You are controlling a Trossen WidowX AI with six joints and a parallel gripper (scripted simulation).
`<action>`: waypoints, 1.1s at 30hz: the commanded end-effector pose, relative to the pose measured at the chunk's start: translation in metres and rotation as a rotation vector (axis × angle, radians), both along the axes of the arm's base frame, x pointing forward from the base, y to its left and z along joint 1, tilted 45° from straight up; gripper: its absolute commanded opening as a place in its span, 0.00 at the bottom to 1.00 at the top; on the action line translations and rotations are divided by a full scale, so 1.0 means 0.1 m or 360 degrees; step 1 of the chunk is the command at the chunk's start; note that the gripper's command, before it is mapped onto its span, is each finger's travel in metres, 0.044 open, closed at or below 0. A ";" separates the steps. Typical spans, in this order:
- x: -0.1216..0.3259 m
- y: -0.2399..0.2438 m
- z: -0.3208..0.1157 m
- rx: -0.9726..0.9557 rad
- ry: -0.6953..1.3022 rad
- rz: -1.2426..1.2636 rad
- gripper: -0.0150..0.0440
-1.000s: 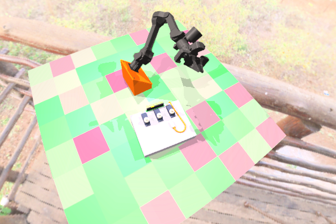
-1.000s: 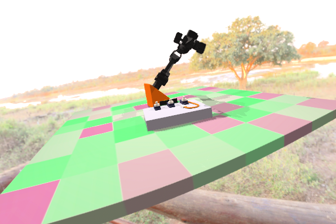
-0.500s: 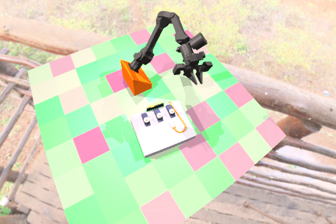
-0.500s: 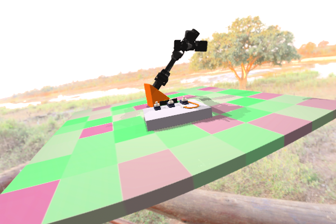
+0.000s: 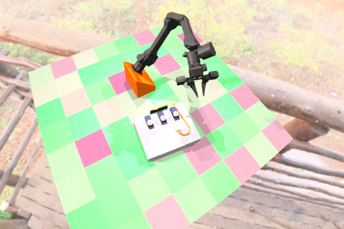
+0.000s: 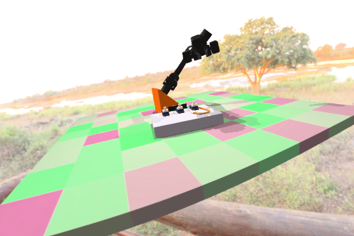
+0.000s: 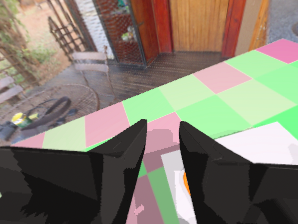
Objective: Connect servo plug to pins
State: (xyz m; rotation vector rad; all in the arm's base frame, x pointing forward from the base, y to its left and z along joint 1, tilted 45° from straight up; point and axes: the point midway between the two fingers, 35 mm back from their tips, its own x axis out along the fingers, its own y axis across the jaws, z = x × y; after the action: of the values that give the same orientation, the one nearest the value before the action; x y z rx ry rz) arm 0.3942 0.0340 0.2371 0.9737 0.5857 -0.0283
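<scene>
The white printed holder lies on the table with three dark servos on top. The middle servo has a pale round horn. An orange lead loops over the holder's right part. Its end lies on the white top; the plug is too pale and small to make out. A black pin strip with yellow bits runs along the holder's edge facing the arm base; single pins and the dot cannot be told. My gripper is partly open and empty, raised above the table beyond the holder.
The orange arm base stands close behind the pin strip. The chequered table surrounds the holder. The other servos stand up from its top.
</scene>
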 end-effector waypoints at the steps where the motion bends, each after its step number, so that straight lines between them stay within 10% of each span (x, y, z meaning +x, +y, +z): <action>1: 0.04 0.04 -0.11 0.0145 0.0133 -0.0038 0.45; 33: 0.26 0.29 -0.92 0.1144 0.1217 -0.0653 0.45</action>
State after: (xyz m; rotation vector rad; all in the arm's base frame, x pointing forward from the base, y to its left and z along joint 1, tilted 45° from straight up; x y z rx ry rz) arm 0.4196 0.0603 0.1532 1.7302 1.0816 -0.5380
